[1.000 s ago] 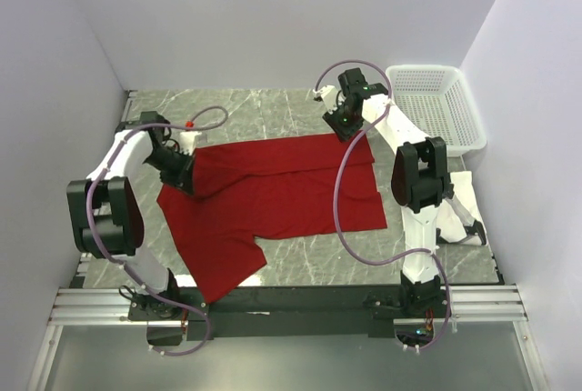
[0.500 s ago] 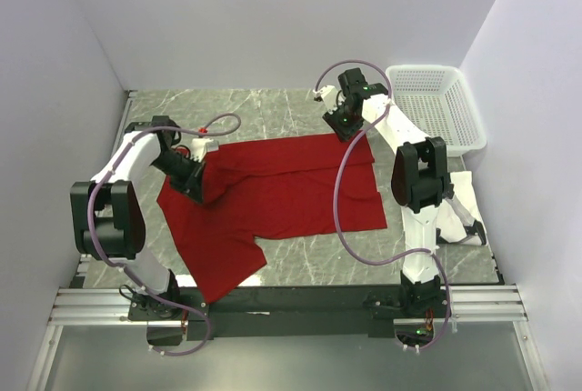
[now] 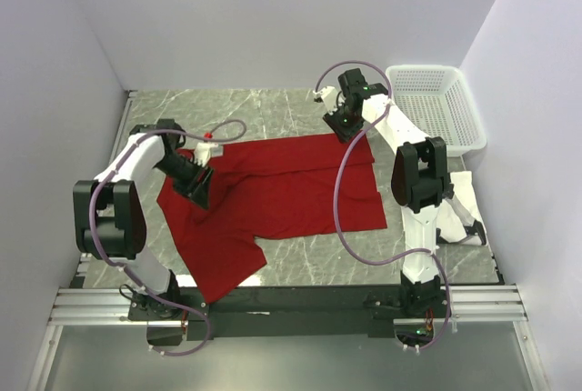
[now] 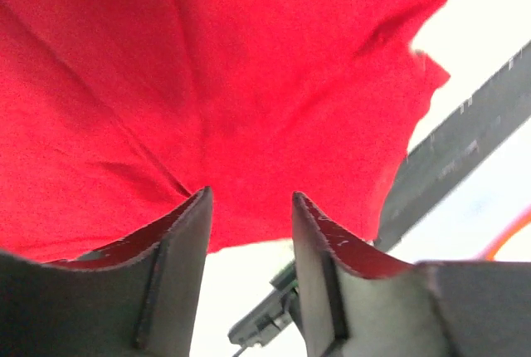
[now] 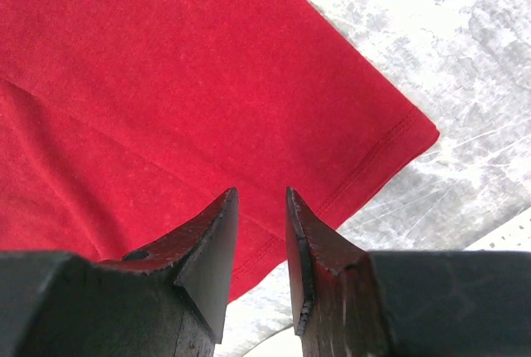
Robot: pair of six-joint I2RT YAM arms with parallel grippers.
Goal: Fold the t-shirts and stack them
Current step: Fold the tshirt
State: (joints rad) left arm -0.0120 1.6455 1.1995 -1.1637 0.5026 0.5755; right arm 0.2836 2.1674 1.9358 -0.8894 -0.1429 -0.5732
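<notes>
Red t-shirt (image 3: 291,195) lies spread over the middle of the marble tabletop (image 3: 273,109), one sleeve reaching toward the bottom of the frame and its upper left part rumpled. My left end effector (image 3: 198,193) hovers above that rumple. In its wrist view the jaws stand partly apart with raised red cloth just beyond them and creases running toward one finger; I cannot tell whether any cloth is pinched. My right end effector (image 3: 352,133) is at the shirt's upper right edge, jaws only narrowly parted over the hemmed corner, with nothing visibly between them. White t-shirt (image 3: 464,193) lies folded at the right edge, partly behind my right arm, below the mesh basket (image 3: 427,71). Handling judgement: the fabric is light, limp and creases readily. It should be taken at hem or shoulder seam, both corners together, and kept low so the fold lands flat.
</notes>
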